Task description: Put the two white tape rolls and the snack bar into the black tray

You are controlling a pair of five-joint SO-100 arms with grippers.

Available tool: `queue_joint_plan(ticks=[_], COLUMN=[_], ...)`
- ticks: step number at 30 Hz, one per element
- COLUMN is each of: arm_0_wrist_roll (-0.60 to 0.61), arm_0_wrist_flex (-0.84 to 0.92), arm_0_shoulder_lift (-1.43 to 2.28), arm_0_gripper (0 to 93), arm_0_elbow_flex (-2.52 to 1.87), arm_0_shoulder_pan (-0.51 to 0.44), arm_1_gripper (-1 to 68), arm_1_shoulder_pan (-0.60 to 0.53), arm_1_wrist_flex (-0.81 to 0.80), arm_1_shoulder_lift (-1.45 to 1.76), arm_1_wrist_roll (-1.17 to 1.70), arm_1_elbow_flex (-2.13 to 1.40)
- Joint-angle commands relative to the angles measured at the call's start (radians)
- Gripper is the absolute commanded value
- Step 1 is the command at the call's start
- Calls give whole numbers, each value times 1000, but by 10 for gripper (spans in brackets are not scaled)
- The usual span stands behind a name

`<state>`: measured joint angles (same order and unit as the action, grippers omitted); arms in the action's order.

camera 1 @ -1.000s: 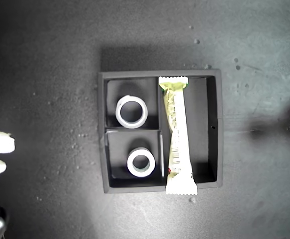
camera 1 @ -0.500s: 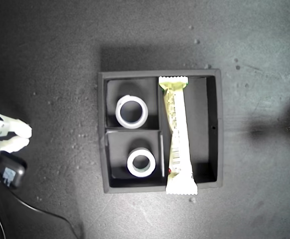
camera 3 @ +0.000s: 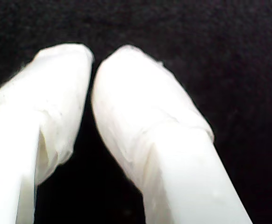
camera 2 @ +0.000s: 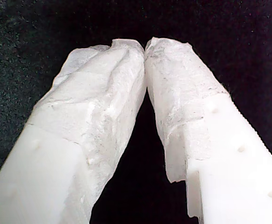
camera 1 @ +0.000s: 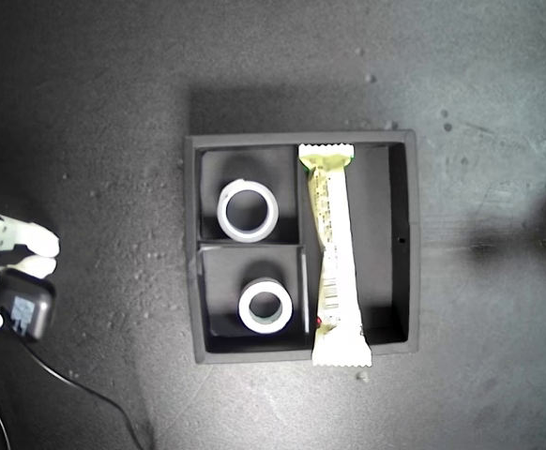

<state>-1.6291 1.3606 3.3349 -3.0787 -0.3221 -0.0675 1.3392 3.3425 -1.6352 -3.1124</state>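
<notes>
Exterior view: larger tape roll, smaller tape roll and snack bar unmoved in black tray, only an arm at exterior view's left shuffled, probably done; first wrist view: my first gripper pinched on nothing; second wrist view: my second gripper ditto.

A bare test bench rather than a home: a dark, speckled, scuffed work surface fills the exterior view under harsh overhead light, with a thin cable trailing across it.
</notes>
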Motion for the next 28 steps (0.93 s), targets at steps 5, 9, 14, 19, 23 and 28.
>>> queue_joint_plan(ticks=[5, 9, 14, 19, 23, 28], arm_0_wrist_roll=[285, 281, 281, 281, 281, 281], arm_0_wrist_flex=[35, 35, 35, 35, 35, 35], arm_0_shoulder_lift=[49, 49, 49, 49, 49, 49], arm_0_gripper=[4, 4, 4, 4, 4, 4], arm_0_elbow_flex=[-60, -60, -60, -60, -60, -60], arm_0_shoulder_pan=[-15, -15, -15, -15, -15, -15], arm_1_gripper=[0, 0, 0, 0, 0, 0], arm_1_shoulder_pan=[-3, -3, -3, -5, -5, -6], arm_1_wrist_flex=[2, 2, 2, 2, 2, 2], arm_1_shoulder_lift=[8, 8, 8, 8, 8, 8], arm_1_wrist_roll=[107, 107, 107, 107, 107, 107], arm_1_elbow_flex=[-12, -12, -12, -12, -12, -12])
